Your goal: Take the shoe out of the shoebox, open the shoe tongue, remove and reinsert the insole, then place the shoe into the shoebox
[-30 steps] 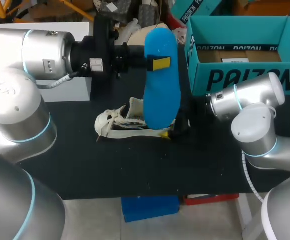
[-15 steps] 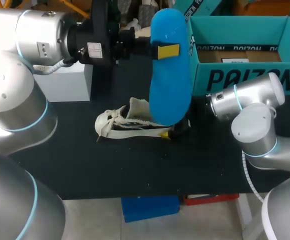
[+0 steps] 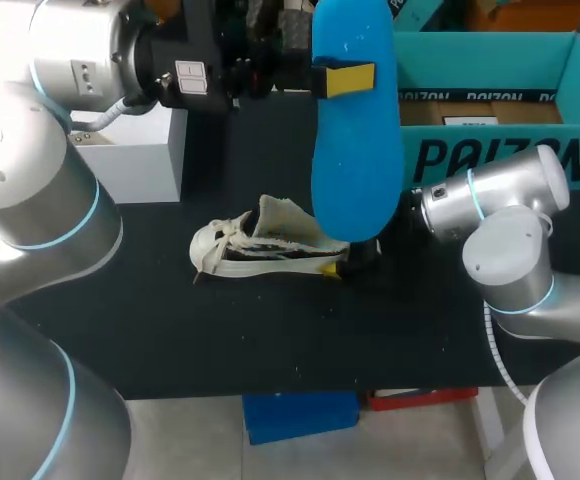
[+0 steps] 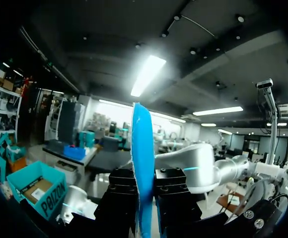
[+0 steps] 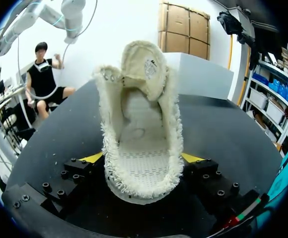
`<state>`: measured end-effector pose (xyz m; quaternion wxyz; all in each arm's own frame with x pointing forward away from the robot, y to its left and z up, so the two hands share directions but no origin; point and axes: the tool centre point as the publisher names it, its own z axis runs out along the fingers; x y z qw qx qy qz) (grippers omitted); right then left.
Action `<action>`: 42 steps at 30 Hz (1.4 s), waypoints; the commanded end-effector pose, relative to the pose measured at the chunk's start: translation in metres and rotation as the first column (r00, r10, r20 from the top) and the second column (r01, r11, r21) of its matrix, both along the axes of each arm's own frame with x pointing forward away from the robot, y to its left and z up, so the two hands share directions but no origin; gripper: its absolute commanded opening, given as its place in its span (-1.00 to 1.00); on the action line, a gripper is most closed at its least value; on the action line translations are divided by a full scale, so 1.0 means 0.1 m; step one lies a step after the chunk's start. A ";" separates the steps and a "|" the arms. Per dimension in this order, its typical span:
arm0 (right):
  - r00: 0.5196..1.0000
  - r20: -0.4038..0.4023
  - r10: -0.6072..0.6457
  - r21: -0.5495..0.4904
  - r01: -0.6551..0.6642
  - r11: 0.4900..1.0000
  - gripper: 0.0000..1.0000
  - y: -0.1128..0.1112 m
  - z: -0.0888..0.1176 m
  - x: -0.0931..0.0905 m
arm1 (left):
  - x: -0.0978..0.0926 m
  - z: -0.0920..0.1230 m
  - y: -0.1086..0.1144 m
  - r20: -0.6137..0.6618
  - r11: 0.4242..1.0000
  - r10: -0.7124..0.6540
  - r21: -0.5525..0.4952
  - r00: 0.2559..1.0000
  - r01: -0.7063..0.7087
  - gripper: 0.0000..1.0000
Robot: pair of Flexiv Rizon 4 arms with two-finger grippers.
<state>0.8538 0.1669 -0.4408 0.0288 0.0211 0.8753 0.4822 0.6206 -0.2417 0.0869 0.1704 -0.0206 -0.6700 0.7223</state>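
A blue insole (image 3: pixel 355 130) hangs lengthwise above the table, and my left gripper (image 3: pixel 342 80) is shut on its upper part. In the left wrist view the insole (image 4: pixel 142 148) shows edge-on between the black fingers (image 4: pixel 124 193). Below it a cream knit shoe (image 3: pixel 255 245) lies on the black table, toe to the left, tongue (image 3: pixel 282 215) raised. My right gripper (image 3: pixel 355 262) is shut on the shoe's heel. In the right wrist view the shoe (image 5: pixel 141 134) sits between the yellow fingertips (image 5: pixel 92 157), its mouth wide open and the inside bare.
The teal shoebox (image 3: pixel 490 155) stands open at the back right, close behind my right arm. A white box (image 3: pixel 135 155) stands at the back left under my left arm. Black tabletop (image 3: pixel 270 330) stretches in front of the shoe.
My left arm has lifted the blue insole higher and to the right, away from the shoe. The shoe and my right arm have stayed put.
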 end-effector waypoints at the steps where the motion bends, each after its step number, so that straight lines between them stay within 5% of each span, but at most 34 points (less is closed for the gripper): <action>1: 1.000 -0.001 -0.001 -0.002 0.001 1.000 -1.00 0.02 -0.03 0.00 | -0.02 0.01 -0.01 -0.001 1.000 0.005 0.002 1.000 -0.005 -1.00; 7: 0.999 -0.031 0.011 -0.062 -0.013 0.998 -1.00 -0.01 -0.02 -0.03 | -0.02 0.01 -0.01 -0.001 1.000 0.005 0.002 1.000 -0.005 -1.00; 8: 0.999 -0.049 0.011 -0.094 -0.016 0.995 -0.49 -0.04 -0.03 -0.04 | -0.02 0.01 -0.01 -0.001 1.000 0.005 0.002 1.000 -0.005 -1.00; 10: 0.997 -0.072 0.004 -0.152 -0.015 0.988 1.00 -0.09 -0.02 -0.05 | -0.02 0.01 -0.01 -0.001 1.000 0.005 0.002 1.000 -0.005 -1.00; 16: 0.989 -0.138 -0.051 -0.349 -0.001 0.937 1.00 -0.21 0.02 -0.11 | -0.02 0.01 -0.01 -0.001 1.000 0.005 0.002 1.000 -0.005 -1.00; 26: 0.977 -0.121 -0.174 -0.570 0.075 0.818 1.00 -0.22 0.09 -0.16 | -0.02 0.01 -0.01 -0.001 1.000 0.005 0.002 1.000 -0.005 -1.00; 31: 0.989 -0.084 -0.121 -0.661 0.036 0.749 1.00 -0.16 0.15 -0.12 | -0.02 0.01 -0.01 -0.001 1.000 0.005 0.002 1.000 -0.005 -1.00; 42: 0.988 -0.136 -0.068 -0.787 -0.066 0.613 1.00 -0.03 0.21 -0.07 | -0.02 0.01 -0.01 -0.001 1.000 0.005 0.002 1.000 -0.005 -1.00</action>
